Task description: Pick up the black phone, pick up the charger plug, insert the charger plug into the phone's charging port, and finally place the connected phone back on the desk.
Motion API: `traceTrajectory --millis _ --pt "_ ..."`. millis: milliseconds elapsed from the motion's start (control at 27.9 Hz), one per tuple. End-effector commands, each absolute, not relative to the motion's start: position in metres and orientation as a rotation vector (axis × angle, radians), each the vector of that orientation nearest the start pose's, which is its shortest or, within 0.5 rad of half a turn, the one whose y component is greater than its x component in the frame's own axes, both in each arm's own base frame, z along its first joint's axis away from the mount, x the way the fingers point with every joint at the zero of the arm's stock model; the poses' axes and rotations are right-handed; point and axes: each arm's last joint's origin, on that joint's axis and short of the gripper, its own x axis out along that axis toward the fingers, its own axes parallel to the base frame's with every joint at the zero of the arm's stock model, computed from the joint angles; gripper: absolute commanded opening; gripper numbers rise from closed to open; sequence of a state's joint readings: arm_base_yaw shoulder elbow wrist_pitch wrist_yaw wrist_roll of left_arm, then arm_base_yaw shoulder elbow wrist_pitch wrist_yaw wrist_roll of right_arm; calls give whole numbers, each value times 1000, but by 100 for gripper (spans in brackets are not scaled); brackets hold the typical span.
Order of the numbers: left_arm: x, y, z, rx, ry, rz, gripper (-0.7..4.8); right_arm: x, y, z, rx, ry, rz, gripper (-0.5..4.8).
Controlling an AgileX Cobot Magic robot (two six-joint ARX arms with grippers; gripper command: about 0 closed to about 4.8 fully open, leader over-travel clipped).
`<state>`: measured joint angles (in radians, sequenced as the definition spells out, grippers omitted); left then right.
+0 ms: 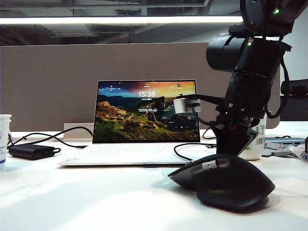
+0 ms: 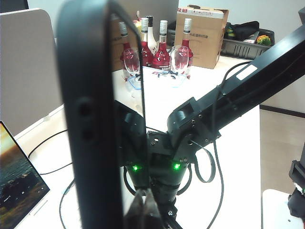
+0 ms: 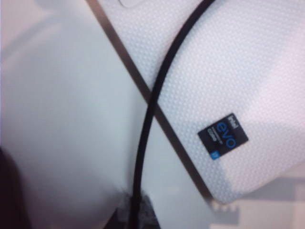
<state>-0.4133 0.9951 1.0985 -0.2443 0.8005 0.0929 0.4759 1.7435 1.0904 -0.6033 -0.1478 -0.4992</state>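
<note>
1. While I watch the left wrist view, the black phone [image 2: 93,124] stands on edge right before the lens, filling the frame from top to bottom, its side buttons facing me.
2. My left gripper [image 2: 143,210] shows only as blurred fingertips low in that view, pressed on the phone's lower end, so I read it as clamped on the phone.
3. Beyond the phone, the right arm [image 2: 224,105] reaches down toward the desk [image 2: 238,157], two green lights lit on its wrist.
4. From the exterior view, that right arm descends behind the black mouse [image 1: 224,180], just off the white laptop's [image 1: 144,120] front corner.
5. Looking through the right wrist view, the thin black cable [image 3: 152,95] crosses the laptop palm rest and runs into the right gripper [image 3: 136,210]; the jaws seem pinched on it, though blur hides the charger plug.
</note>
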Motion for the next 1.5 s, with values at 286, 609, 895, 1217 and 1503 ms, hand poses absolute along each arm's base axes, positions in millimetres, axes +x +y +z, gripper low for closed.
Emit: traceTrajectory --millis 286,609,895,1217,1503 --pt "174 -99 404 62 40 -1223 -7 286 158 194 -479 1108 1021 -5" --pt "174 -99 404 62 39 -1223 -7 280 158 251 -358 919 1108 -5" --pt "174 -99 404 64 38 -1223 -7 262 153 307 -229 694 1207 -5" --pt "174 -99 404 64 38 -1224 -6 247 148 366 -71 356 1249 -5" --pt "173 -99 404 64 39 -1228 -7 236 143 407 45 109 1237 -5"
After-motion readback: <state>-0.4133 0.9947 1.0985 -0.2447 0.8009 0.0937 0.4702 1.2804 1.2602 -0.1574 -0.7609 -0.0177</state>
